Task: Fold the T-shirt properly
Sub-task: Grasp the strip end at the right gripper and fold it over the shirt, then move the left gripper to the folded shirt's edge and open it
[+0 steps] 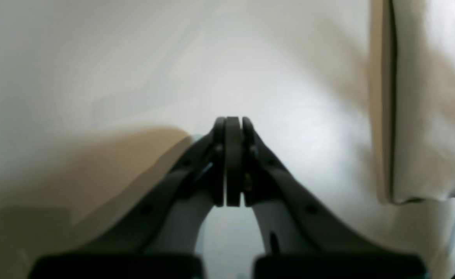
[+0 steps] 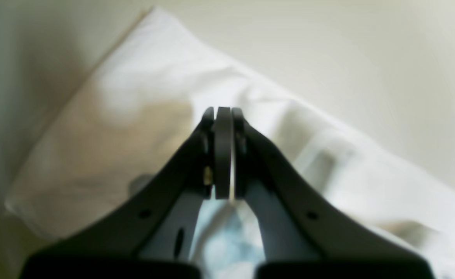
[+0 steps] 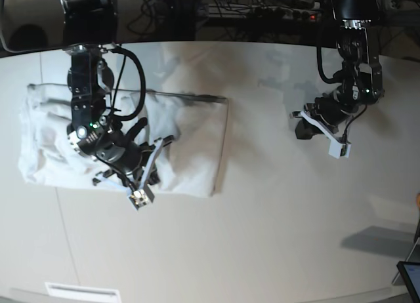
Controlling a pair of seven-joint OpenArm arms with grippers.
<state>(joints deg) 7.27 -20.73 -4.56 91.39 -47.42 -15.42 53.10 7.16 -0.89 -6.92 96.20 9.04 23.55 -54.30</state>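
Observation:
The white T-shirt (image 3: 190,159) lies partly folded and rumpled on the left half of the table. My right gripper (image 3: 163,144) hovers over its middle with its jaws shut; in the right wrist view the gripper (image 2: 223,110) has the T-shirt (image 2: 142,77) spread under it, and I see no fabric between the fingers. My left gripper (image 3: 298,127) is shut and empty over bare table, well to the right of the shirt. In the left wrist view the gripper (image 1: 233,120) points at bare table, and a straight edge of the T-shirt (image 1: 425,116) shows at the right.
The off-white table (image 3: 262,237) has bare surface in front and to the right. Cables and equipment (image 3: 262,11) line its back edge. A tablet corner (image 3: 410,277) sits at the front right. A white label (image 3: 82,292) lies on the front edge.

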